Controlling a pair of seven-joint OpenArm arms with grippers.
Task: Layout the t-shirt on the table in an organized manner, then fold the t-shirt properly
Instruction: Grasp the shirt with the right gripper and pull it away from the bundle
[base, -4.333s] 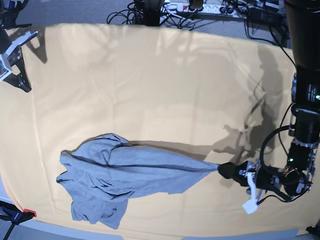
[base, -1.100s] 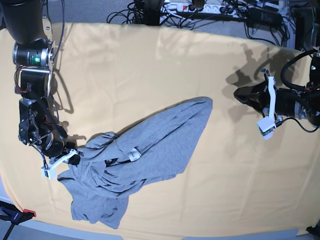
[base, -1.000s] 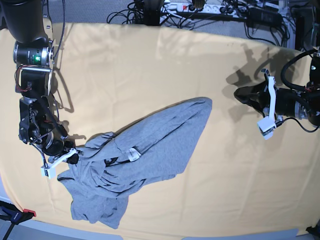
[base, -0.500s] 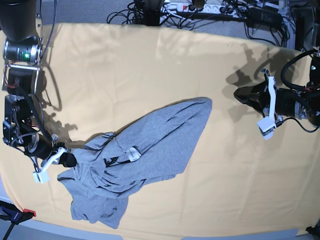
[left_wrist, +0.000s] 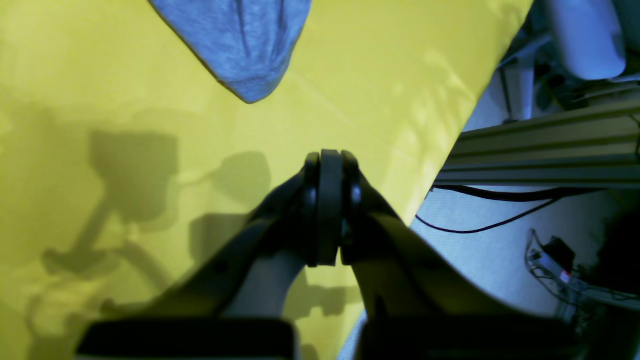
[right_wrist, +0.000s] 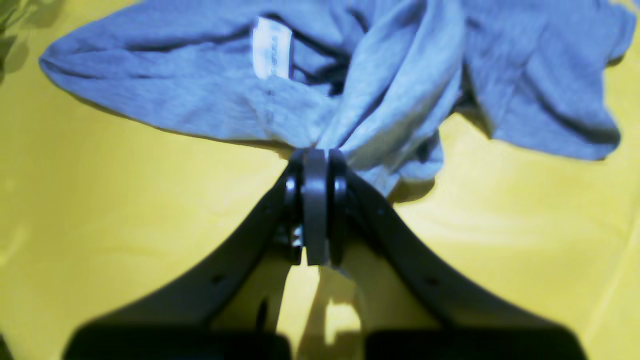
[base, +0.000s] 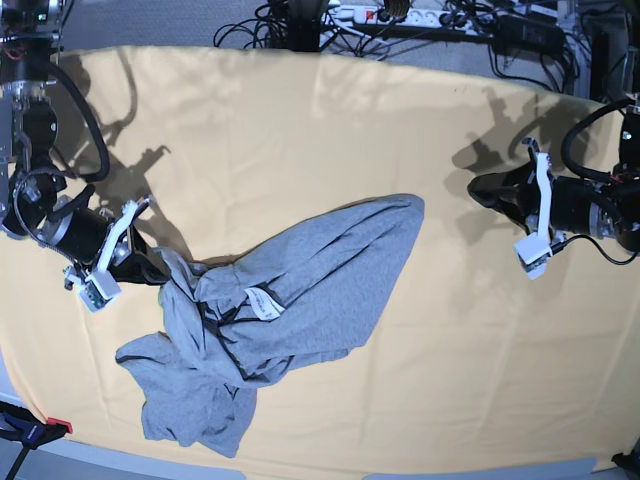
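The grey t-shirt (base: 300, 290) lies crumpled on the table (base: 300, 130), one end stretched toward the far right, a white label (base: 262, 303) showing. My right gripper (base: 152, 268), on the left of the base view, is shut on a bunched fold at the shirt's left edge; its wrist view shows the t-shirt (right_wrist: 350, 75) pinched at the right gripper (right_wrist: 316, 155). My left gripper (base: 482, 188) hovers shut and empty over the table at the right. In its wrist view the left gripper (left_wrist: 327, 160) sits apart from a corner of the t-shirt (left_wrist: 245, 40).
Cables and a power strip (base: 400, 15) run along the floor past the table's far edge. A clamp with a red tip (base: 35, 428) sits at the near left corner. An aluminium frame rail (left_wrist: 540, 150) stands beyond the table edge.
My right gripper has pulled the shirt's left edge up and back, lifting that fold. Earlier, the left gripper let go of the shirt's right end; it has stayed still over the last second.
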